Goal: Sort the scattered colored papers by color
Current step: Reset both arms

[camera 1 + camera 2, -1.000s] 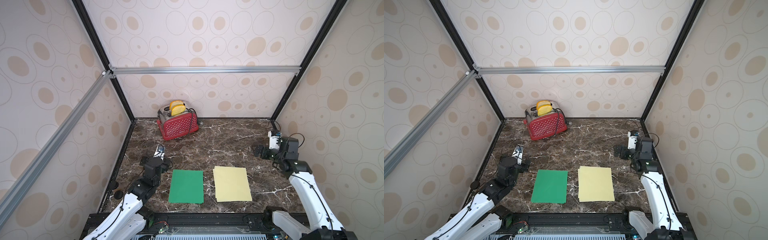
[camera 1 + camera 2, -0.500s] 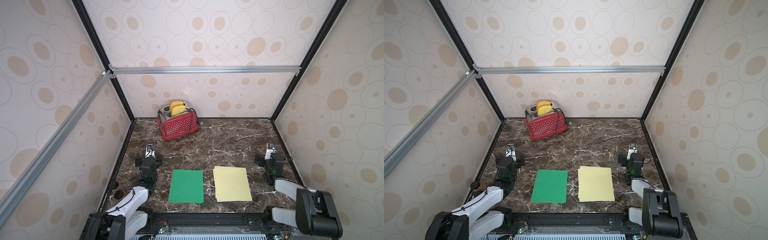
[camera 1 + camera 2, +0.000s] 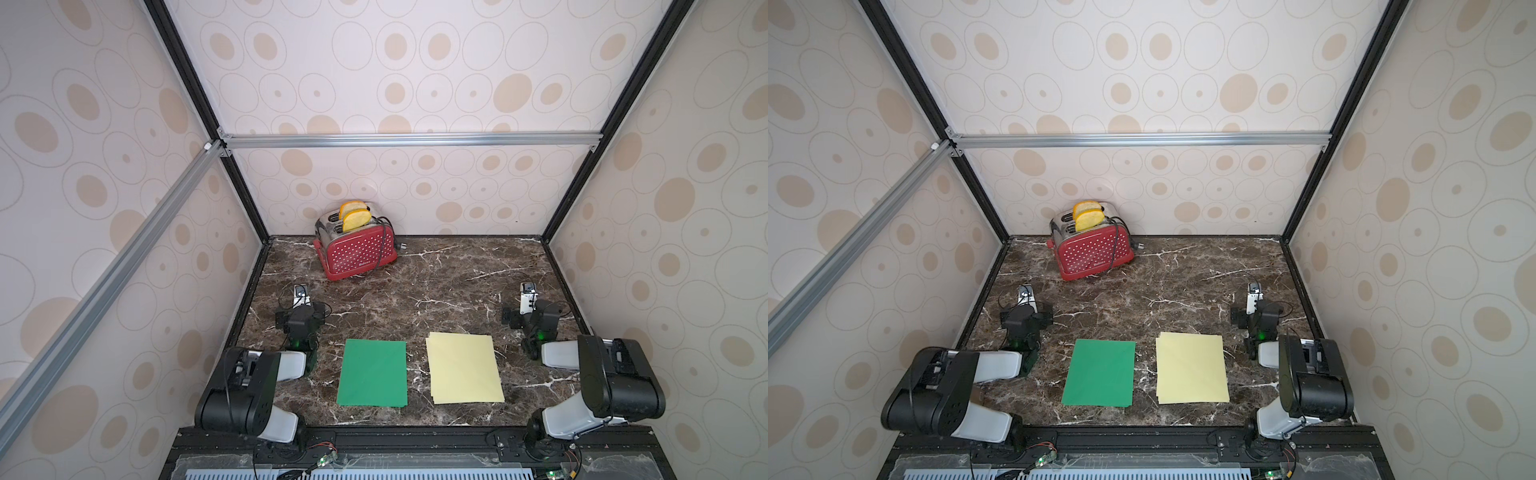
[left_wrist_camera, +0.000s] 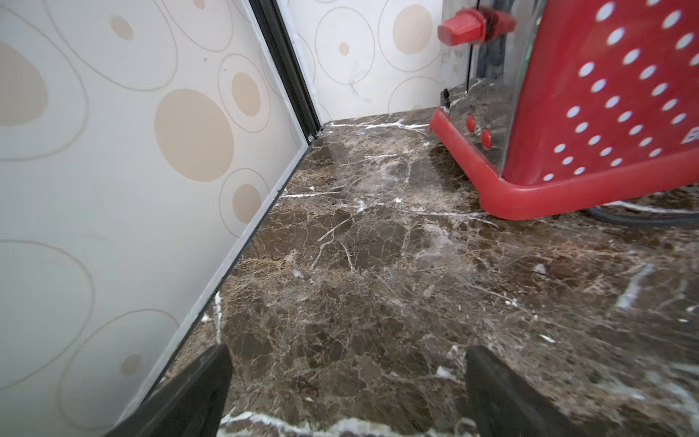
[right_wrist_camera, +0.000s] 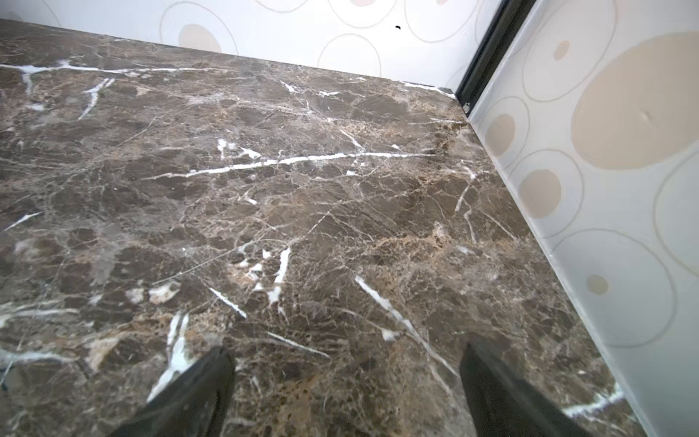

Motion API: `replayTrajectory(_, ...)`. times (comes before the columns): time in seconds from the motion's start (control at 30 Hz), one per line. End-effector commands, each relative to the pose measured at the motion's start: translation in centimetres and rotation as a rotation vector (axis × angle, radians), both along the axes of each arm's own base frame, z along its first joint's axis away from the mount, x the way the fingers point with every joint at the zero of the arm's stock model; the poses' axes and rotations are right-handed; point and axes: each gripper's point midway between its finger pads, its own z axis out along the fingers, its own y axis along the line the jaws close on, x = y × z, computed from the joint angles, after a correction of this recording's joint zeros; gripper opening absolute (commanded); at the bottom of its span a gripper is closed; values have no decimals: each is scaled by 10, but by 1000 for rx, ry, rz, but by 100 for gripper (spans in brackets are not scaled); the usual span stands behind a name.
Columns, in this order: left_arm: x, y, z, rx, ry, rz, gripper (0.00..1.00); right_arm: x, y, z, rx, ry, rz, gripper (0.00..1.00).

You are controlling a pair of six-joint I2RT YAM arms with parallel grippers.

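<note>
The green papers (image 3: 372, 372) are lying in a pile near the front of the bench (image 3: 436, 282), beside the cream-yellow papers (image 3: 464, 368), with bare marble between them. The left hand (image 4: 346, 363) and right hand (image 5: 346, 363) are gaping wide, gripping nothing, each outside its pile.

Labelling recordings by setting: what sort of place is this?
Likely a staged kitchen counter inside a robot test booth, not a real home: a red toaster stands on a marble-look tabletop, closed in by wallpapered panels on an aluminium frame.
</note>
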Motion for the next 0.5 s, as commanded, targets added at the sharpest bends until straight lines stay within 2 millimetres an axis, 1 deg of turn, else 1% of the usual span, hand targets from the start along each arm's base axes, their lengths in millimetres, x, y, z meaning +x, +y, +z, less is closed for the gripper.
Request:
replayTrajectory(0.0, 17, -16, 10, -101, -51, -150, 99, 4, 9, 4, -20, -10, 46, 99)
replayTrajectory(0.07, 18, -20, 10, -109, -69, -183, 99, 4, 8, 6, -22, -18, 44, 99)
replayTrajectory(0.13, 17, -21, 10, -114, -61, -201, 97, 4, 8, 3, -19, 8, 45, 99)
replayTrajectory(0.17, 18, -22, 10, -116, -65, -205, 99, 4, 8, 4, -20, -2, 45, 99)
replayTrajectory(0.3, 18, -20, 9, -115, -60, -192, 99, 6, 9, 2, -18, 6, 46, 99)
replayTrajectory(0.37, 18, -12, 10, -114, -59, -141, 99, 5, 9, 3, -20, 9, 46, 99)
replayTrajectory(0.43, 16, 3, 8, -115, -49, -50, 99, 3, 8, 4, -18, 3, 45, 99)
replayTrajectory(0.47, 21, 9, 10, -118, -37, -5, 99, 3, 9, 4, -19, 3, 46, 99)
